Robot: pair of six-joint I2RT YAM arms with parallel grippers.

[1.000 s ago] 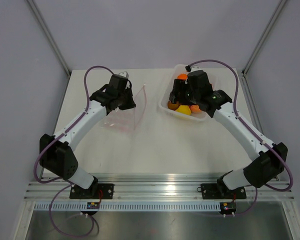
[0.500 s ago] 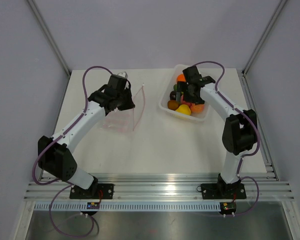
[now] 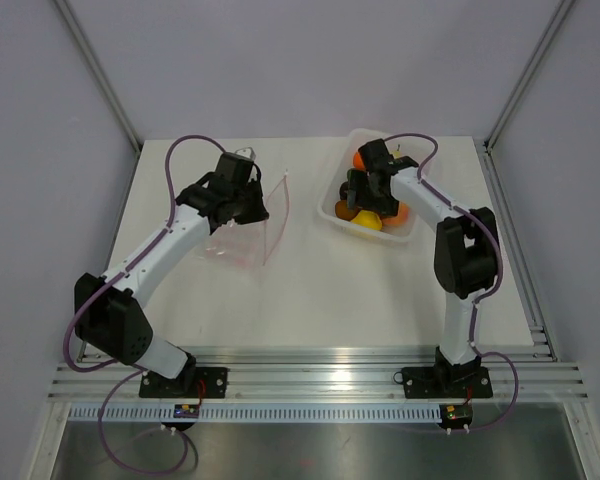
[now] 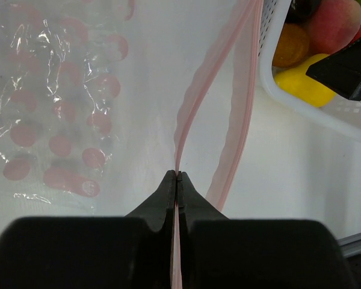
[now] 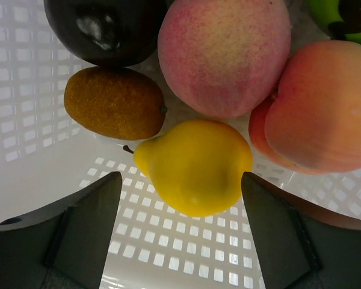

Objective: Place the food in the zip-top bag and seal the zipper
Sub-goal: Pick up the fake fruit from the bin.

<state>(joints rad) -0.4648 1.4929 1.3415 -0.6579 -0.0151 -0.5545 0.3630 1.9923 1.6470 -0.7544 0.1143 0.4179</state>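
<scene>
Found white basket tray holding toy fruit, zip-top bag apart to its left.
Observed left gripper clamped shut on pink zipper; right gripper spread wide astride yellow pear, gripping nothing.

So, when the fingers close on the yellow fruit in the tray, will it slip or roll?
Probably slippery: the yellow fruit looks smooth and glossy. Its rounded, tapering shape may squirt out of the open right gripper. Rolling seems limited, with the brown fruit close beside it.
</scene>
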